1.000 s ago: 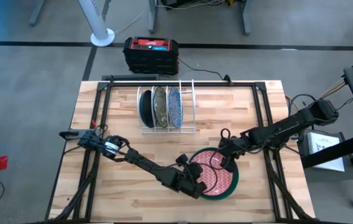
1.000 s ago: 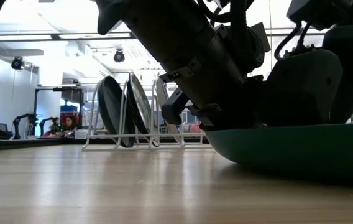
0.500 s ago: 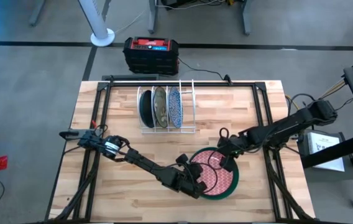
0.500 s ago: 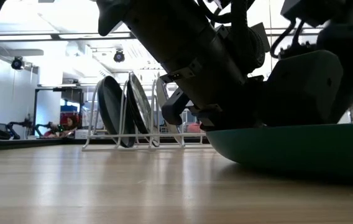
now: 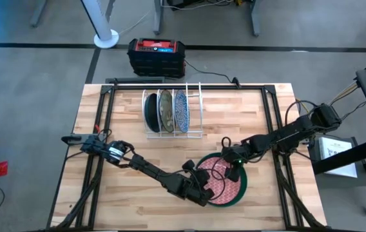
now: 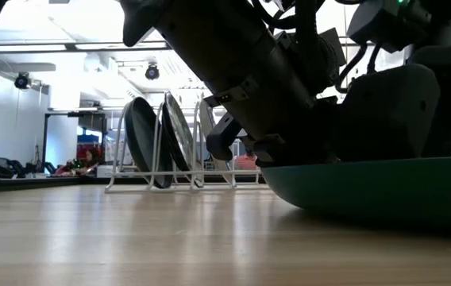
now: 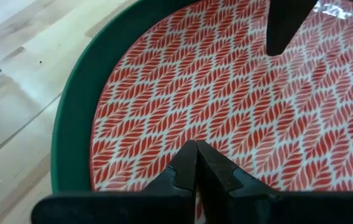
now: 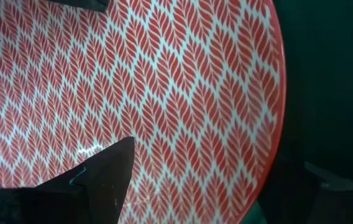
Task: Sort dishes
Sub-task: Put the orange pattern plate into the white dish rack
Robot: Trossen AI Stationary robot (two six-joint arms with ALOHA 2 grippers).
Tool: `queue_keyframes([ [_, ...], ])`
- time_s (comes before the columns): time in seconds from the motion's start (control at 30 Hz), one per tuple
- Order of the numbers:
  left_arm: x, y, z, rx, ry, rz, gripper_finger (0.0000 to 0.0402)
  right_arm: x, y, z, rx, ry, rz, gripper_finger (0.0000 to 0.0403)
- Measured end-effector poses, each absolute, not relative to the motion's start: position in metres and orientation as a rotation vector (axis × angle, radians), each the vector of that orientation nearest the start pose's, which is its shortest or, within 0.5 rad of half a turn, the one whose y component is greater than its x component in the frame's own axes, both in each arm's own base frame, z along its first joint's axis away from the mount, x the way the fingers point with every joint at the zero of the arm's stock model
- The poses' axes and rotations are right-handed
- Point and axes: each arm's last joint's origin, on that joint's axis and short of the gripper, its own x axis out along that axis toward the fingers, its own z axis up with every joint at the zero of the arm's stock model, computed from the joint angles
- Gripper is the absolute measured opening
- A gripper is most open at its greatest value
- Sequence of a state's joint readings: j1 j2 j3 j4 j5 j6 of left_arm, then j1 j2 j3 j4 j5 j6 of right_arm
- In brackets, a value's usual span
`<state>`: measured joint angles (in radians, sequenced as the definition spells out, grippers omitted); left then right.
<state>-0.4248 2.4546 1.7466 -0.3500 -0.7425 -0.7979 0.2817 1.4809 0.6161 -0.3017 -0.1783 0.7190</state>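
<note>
A red-and-white patterned plate (image 5: pixel 223 185) lies in a plain green plate (image 5: pixel 236 201) at the table's near right. My left gripper (image 5: pixel 203 191) is shut at the red plate's left side. My right gripper (image 5: pixel 232 166) stands open over its far right edge: one finger (image 8: pixel 105 177) over the pattern, the other (image 8: pixel 335 180) over the green plate (image 8: pixel 338 74). In the white wire rack (image 5: pixel 172 132) three dishes stand on edge: dark teal (image 5: pixel 151 111), olive mottled (image 5: pixel 165 111), blue-and-white speckled (image 5: pixel 180 111). My left gripper has its shut fingertips (image 7: pixel 189 155) down on the red plate's patterned face (image 7: pixel 164 137), close to its left edge. The fingers slant down from the table's left. The plate lies in the green plate (image 7: pixel 71 124). My right gripper: I cannot tell whether its fingers touch either plate.
A black-and-red box (image 5: pixel 157 57) sits on the floor beyond the far edge. Black frame rails (image 5: pixel 99 129) run along the table's left and right sides. Bare wood (image 5: pixel 138 206) shows at the near left and between the rack and the plates.
My right gripper has come down and a little toward the near edge, closer over the red plate's far right edge, staying open. My left gripper and both plates have kept still.
</note>
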Motion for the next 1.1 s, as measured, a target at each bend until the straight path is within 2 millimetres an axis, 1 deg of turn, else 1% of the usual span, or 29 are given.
queue_keyframes([
  [0.13,0.457,-0.185,0.080,-0.155,0.690,0.603,0.0000,0.227,0.071,0.131,0.539,1.250,-0.012,0.0266],
  [0.23,0.457,-0.185,0.080,-0.154,0.689,0.604,0.0000,0.226,0.071,0.132,0.535,1.226,0.002,0.0238],
  [0.4,0.458,-0.185,0.080,-0.158,0.681,0.606,0.0000,0.220,0.067,0.132,0.499,1.178,0.003,0.0167],
  [0.57,0.458,-0.185,0.079,-0.158,0.681,0.606,0.0000,0.214,0.058,0.125,0.522,1.149,-0.020,0.0082],
  [0.67,0.458,-0.185,0.080,-0.159,0.675,0.610,0.0000,0.212,0.054,0.121,0.538,1.122,-0.024,0.0043],
  [0.77,0.458,-0.187,0.080,-0.152,0.659,0.620,0.0000,0.209,0.050,0.123,0.533,1.104,-0.025,0.0038],
  [0.87,0.458,-0.189,0.081,-0.128,0.630,0.641,0.0000,0.205,0.047,0.131,0.514,1.076,-0.024,0.0018],
  [0.93,0.460,-0.192,0.084,-0.099,0.602,0.656,0.0000,0.201,0.045,0.137,0.485,1.052,-0.034,0.0009],
  [1.1,0.464,-0.196,0.094,-0.031,0.560,0.678,0.0000,0.192,0.043,0.151,0.461,1.011,-0.038,0.0002],
])
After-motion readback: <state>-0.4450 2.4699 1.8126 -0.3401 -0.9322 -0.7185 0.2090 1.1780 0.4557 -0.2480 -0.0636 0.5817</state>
